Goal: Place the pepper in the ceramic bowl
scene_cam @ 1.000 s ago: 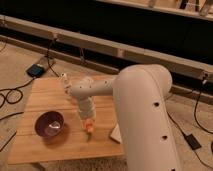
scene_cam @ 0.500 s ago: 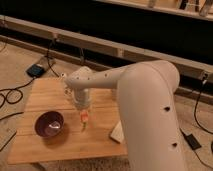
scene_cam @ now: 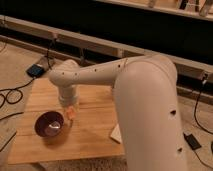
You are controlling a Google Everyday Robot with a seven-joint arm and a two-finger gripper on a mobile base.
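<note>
The ceramic bowl (scene_cam: 49, 124) is round, dark maroon with a shiny inside, and sits at the front left of the wooden table (scene_cam: 95, 132). The pepper (scene_cam: 71, 114) shows as a small dark green tip just right of the bowl's rim, hanging below my gripper (scene_cam: 69, 109). The gripper is at the end of my white arm (scene_cam: 100, 75), which reaches across the table from the right. The gripper holds the pepper just above the bowl's right edge. Most of the gripper is visible below the arm's wrist.
A pale cream block (scene_cam: 116, 134) lies on the table by the arm's base. Black cables (scene_cam: 10, 95) and a dark box (scene_cam: 36, 70) lie on the floor to the left. A dark wall with a rail runs behind the table.
The arm has swung left across the table, carrying the pepper from the table's middle to the bowl's right rim.
</note>
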